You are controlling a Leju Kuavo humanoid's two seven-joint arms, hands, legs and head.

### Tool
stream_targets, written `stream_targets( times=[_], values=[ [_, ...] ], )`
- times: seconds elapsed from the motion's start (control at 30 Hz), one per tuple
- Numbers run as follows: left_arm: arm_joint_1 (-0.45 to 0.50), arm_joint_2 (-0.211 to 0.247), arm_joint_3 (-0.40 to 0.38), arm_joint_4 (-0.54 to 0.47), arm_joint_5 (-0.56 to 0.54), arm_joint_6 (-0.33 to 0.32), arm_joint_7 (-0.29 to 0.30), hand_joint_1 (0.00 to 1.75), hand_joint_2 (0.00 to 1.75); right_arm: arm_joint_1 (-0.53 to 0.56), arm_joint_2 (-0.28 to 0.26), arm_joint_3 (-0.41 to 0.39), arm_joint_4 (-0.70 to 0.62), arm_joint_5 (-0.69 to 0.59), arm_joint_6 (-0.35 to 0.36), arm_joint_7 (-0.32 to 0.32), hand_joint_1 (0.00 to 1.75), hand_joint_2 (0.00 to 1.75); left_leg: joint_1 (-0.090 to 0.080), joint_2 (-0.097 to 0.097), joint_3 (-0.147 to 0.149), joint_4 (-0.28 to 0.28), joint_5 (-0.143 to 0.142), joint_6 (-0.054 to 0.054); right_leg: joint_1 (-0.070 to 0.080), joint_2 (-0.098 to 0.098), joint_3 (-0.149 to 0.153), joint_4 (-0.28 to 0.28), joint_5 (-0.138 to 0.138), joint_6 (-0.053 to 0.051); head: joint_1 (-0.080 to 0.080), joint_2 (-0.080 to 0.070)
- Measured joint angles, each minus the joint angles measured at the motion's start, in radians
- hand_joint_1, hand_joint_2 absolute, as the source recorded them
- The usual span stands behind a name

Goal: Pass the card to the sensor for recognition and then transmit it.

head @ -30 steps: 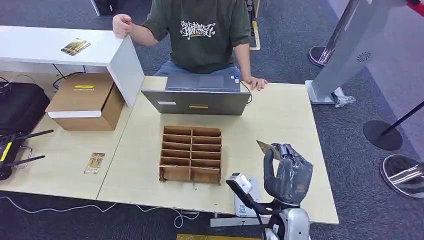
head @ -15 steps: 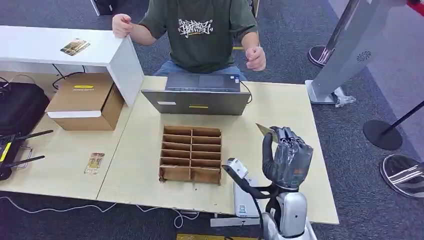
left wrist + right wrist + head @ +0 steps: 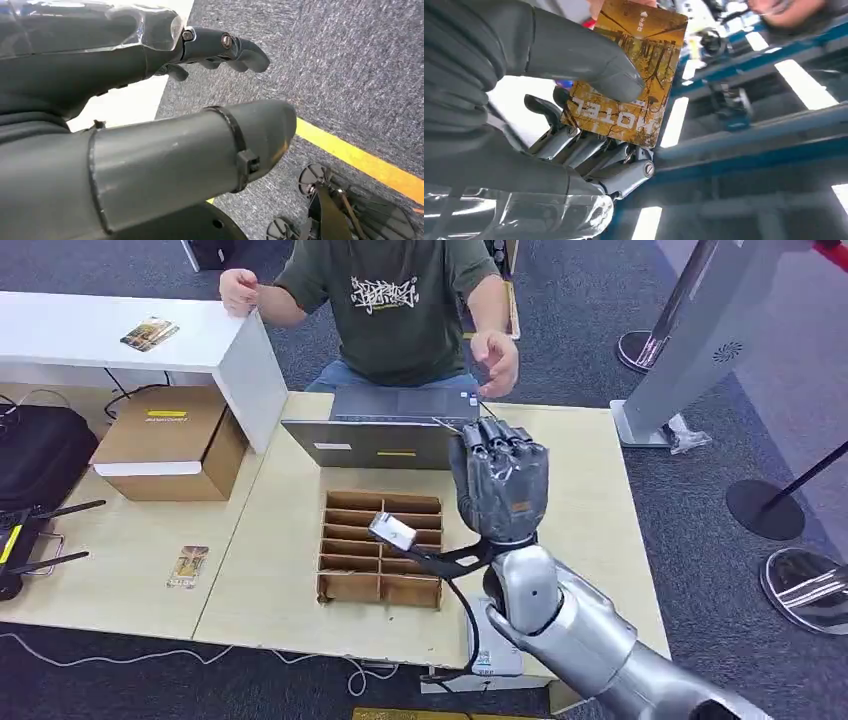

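My right hand is raised above the table's far side, in front of the laptop. It pinches a yellow-brown hotel card between thumb and fingers; the card stands up out of the grip. A person's hand hovers just beyond my fingers, close to the card's far end. The white sensor box lies at the table's front edge, partly hidden under my forearm. My left hand hangs over grey carpet with its fingers apart, holding nothing.
A cardboard divider tray sits mid-table. A cardboard box and a second card lie to the left, and another card on the white shelf. Stanchion bases stand on the carpet at the right.
My right hand rose and moved forward and left with the card, from near the sensor to in front of the laptop. The person's hand lifted off the table toward it.
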Motion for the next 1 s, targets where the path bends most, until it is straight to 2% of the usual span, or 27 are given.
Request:
stream_targets(
  times=[0.2,0.5,0.6,0.67,0.77,1.0],
  values=[
    [-0.001,0.0,-0.008,0.0,-0.008,-0.001,0.004,0.0,0.0,-0.087,0.0,0.082,0.065,0.0,0.0,-0.002,1.75,1.75,-0.001,0.0,-0.001,0.0,0.0,0.0,0.0,0.0,0.0,0.0,0.0,0.0,0.0,0.0],
    [-0.003,0.008,-0.031,0.0,-0.04,-0.012,0.009,0.0,0.0,-0.237,0.109,0.127,0.262,0.0,0.0,-0.081,1.75,1.75,0.0,0.0,-0.001,0.0,0.0,0.0,0.0,-0.001,0.0,0.0,0.0,0.0,0.0,0.0],
    [-0.005,0.013,-0.034,0.0,-0.045,-0.013,0.013,0.0,0.0,-0.276,0.13,0.161,0.297,0.0,0.0,-0.048,1.75,1.75,0.0,0.0,-0.001,0.0,0.0,0.0,0.0,0.0,0.0,0.0,0.0,0.0,0.0,0.0],
    [-0.005,0.015,-0.039,0.0,-0.047,-0.013,0.014,0.0,0.0,-0.307,0.136,0.207,0.317,0.0,0.0,-0.005,1.75,1.75,0.0,-0.001,-0.001,0.0,0.0,0.0,0.0,-0.001,0.0,0.0,0.0,0.0,0.0,0.0],
    [-0.007,0.018,-0.046,0.0,-0.058,-0.013,0.017,0.0,0.0,-0.34,0.138,0.267,0.342,0.0,0.0,0.0,1.75,1.75,0.0,-0.001,-0.001,0.0,0.0,0.0,0.0,-0.001,0.0,0.0,0.0,0.0,0.0,0.0],
    [-0.009,0.021,-0.058,0.0,-0.07,-0.013,0.021,0.0,0.0,-0.361,0.139,0.31,0.382,0.0,0.0,-0.001,1.75,1.75,0.0,-0.001,-0.001,0.0,0.0,0.0,0.0,-0.001,0.0,0.0,0.0,0.0,0.0,0.0]
  ],
)
